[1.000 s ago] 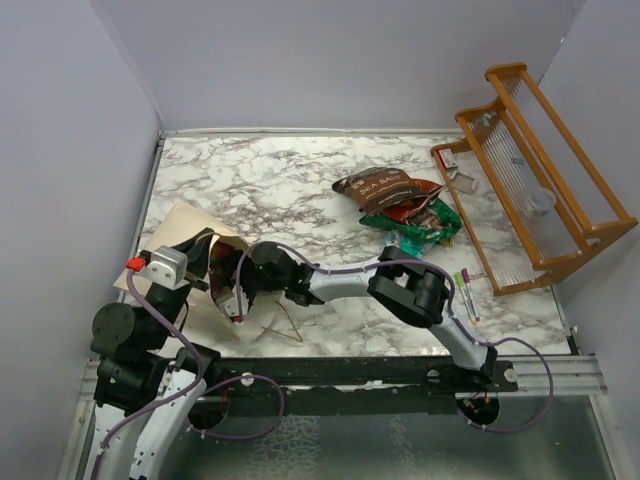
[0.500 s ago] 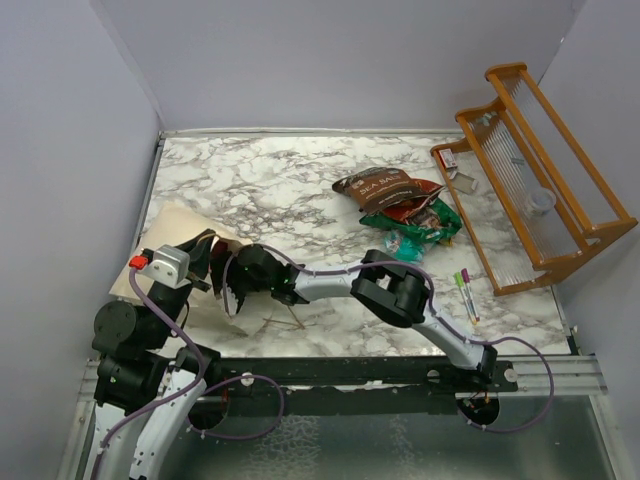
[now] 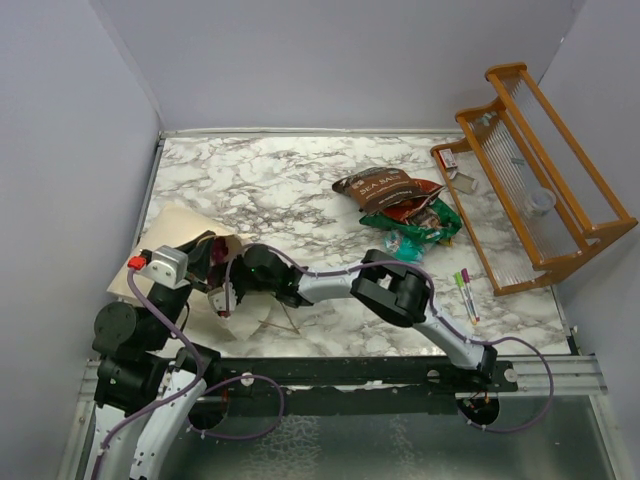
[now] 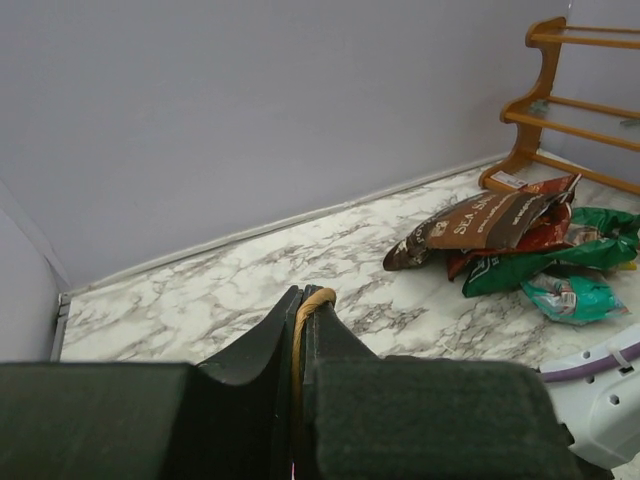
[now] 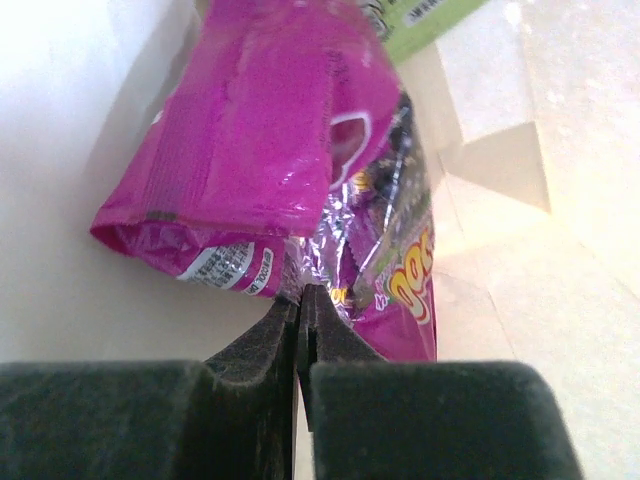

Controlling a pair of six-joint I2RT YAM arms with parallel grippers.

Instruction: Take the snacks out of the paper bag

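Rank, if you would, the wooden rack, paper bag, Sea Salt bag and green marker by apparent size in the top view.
1. wooden rack
2. paper bag
3. Sea Salt bag
4. green marker

purple packet (image 5: pixel 270 150): glossy crinkled foil | paper bag (image 3: pixel 165 228): matt beige paper | table (image 3: pixel 250 180): smooth marble-look | rack (image 3: pixel 505 72): varnished wood

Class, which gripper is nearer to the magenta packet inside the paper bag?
Right. The right gripper is inside the paper bag, shut on the magenta packet at its lower edge. The left gripper is outside it, shut on the cord handle.
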